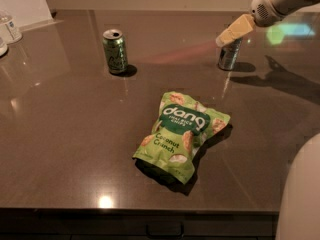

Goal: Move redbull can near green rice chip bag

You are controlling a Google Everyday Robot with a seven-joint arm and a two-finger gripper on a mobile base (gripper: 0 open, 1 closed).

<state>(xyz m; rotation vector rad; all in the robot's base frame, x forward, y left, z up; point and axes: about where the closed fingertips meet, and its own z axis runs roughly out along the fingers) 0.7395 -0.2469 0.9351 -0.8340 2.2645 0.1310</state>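
The redbull can (229, 58), slim and silver-grey, stands upright at the back right of the dark table. My gripper (234, 32) reaches in from the top right and sits right at the can's top, covering its upper part. The green rice chip bag (181, 133), lime green with a dark "dang" label, lies flat near the middle of the table, well in front and to the left of the can. The bag and the can are apart.
A shorter green can (115, 51) stands upright at the back left. A clear bottle (10, 28) stands at the far left edge. A white part of the robot (300, 194) fills the bottom right corner. The table's front edge (150, 211) runs along the bottom.
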